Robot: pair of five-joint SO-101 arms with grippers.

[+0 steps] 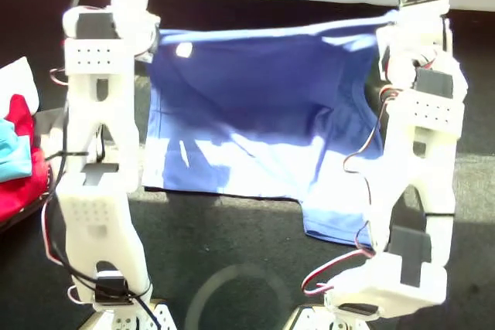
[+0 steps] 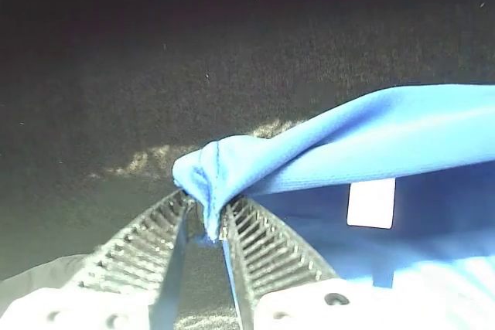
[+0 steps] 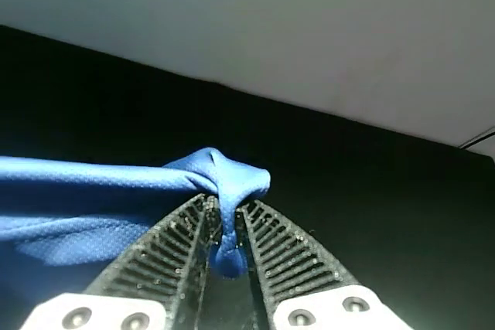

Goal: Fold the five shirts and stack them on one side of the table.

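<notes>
High view: blue shirt (image 1: 255, 129) spans table (image 1: 232, 268) centre, far edge stretched from 11 to 1 o'clock. Left gripper (image 2: 207, 218) and right gripper (image 3: 224, 229) each pinch a small corner bunch; uneven pull could slip one free.

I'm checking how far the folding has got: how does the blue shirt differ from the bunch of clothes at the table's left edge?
The blue shirt is stretched out wide; the bunch lies crumpled in a heap. The left gripper and the right gripper each pinch a corner of the blue shirt; nothing holds the bunch. The blue shirt is mostly one colour; the bunch shows red, turquoise and white. Neither looks folded yet.
</notes>
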